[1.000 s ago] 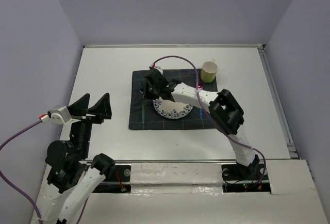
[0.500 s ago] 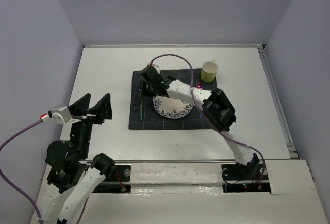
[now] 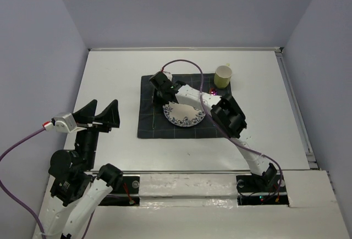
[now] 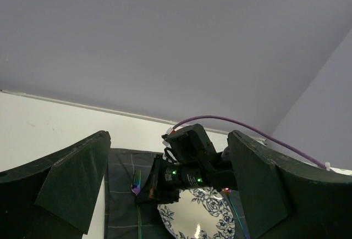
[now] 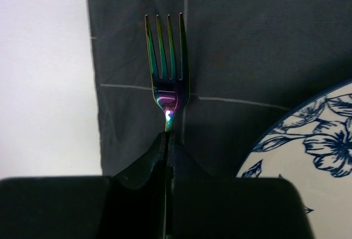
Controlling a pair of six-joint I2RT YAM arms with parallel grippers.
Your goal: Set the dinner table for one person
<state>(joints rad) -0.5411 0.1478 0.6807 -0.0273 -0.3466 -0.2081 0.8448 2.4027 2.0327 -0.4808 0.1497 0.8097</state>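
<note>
The white dinner table (image 3: pixel 110 79) carries a dark checked placemat (image 3: pixel 184 132) with a blue-and-white floral plate (image 3: pixel 186 114) on it. An iridescent fork (image 5: pixel 165 57) lies on the placemat's left strip, tines pointing away; it shows as a thin line in the top view (image 3: pixel 153 118). My right gripper (image 5: pixel 168 137) is shut on the fork's neck just below the tines, low over the placemat (image 5: pixel 247 46); from above it sits at the placemat's far left (image 3: pixel 155 92). My left gripper (image 3: pixel 102 115) is open and empty, raised over the table's left side.
A yellow-green cup (image 3: pixel 223 76) stands at the placemat's far right corner. A thin iridescent utensil (image 4: pixel 235 217) lies right of the plate (image 4: pixel 206 217). The right arm's purple cable (image 3: pixel 184 62) arcs over the placemat. Grey walls enclose the table.
My right gripper has moved down a little, with only a slight shift sideways, over the placemat's left strip. The left arm has not moved.
</note>
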